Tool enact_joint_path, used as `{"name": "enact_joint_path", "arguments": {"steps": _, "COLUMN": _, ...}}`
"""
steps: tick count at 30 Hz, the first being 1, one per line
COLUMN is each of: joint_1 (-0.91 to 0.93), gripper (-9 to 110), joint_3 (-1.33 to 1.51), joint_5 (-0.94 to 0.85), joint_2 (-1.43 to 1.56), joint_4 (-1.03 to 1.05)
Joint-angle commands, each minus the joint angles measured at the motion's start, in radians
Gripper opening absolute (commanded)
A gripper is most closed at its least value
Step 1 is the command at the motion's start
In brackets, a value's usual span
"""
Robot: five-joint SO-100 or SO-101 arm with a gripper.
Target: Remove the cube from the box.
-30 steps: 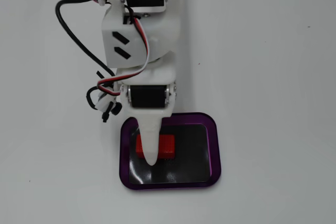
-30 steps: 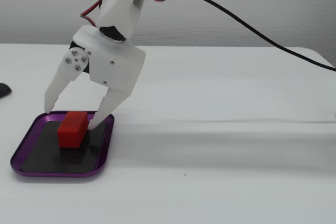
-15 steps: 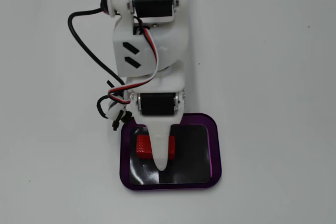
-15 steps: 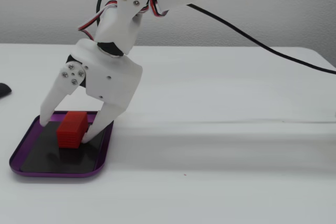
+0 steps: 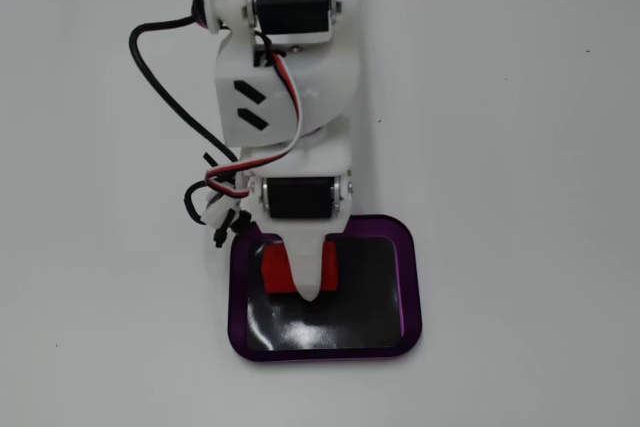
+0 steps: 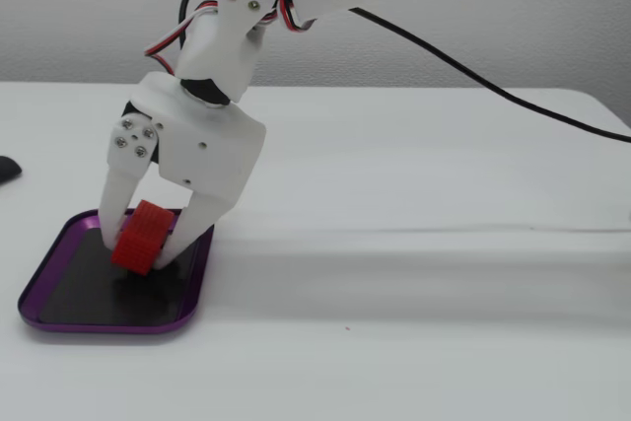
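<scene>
The red cube (image 6: 141, 234) sits tilted between the two white fingers of my gripper (image 6: 138, 248), just above the shiny black floor of the purple-rimmed box (image 6: 108, 325). The jaws are closed on its sides. In the view from above, the gripper (image 5: 308, 287) hangs over the left part of the box (image 5: 412, 287). There the upper finger covers the middle of the cube (image 5: 273, 269), and red shows on both sides of it. Whether the cube's lower edge touches the floor cannot be told.
The box lies on a plain white table. Black cables (image 5: 150, 67) loop off the arm to the left in the view from above, and one cable (image 6: 473, 81) trails right in the side view. A small dark object (image 6: 5, 170) lies at the left edge.
</scene>
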Motion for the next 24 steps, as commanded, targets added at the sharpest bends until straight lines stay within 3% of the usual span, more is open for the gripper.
{"name": "enact_joint_path", "arguments": {"steps": 1, "joint_1": -0.005, "gripper": 0, "joint_3": -0.072, "joint_5": 0.000, "joint_2": 0.089, "joint_4": 0.074}}
{"name": "enact_joint_path", "arguments": {"steps": 12, "joint_1": -0.005, "gripper": 0, "joint_3": -0.095, "joint_5": 0.037, "joint_2": 0.511, "joint_4": 0.195}}
{"name": "enact_joint_path", "arguments": {"steps": 17, "joint_1": -0.035, "gripper": 0, "joint_3": 0.155, "joint_5": 0.038, "joint_2": 0.706, "joint_4": 0.164}}
{"name": "enact_joint_path", "arguments": {"steps": 24, "joint_1": -0.075, "gripper": 0, "joint_3": 0.749, "joint_5": 0.029, "joint_2": 0.911, "joint_4": -0.150}}
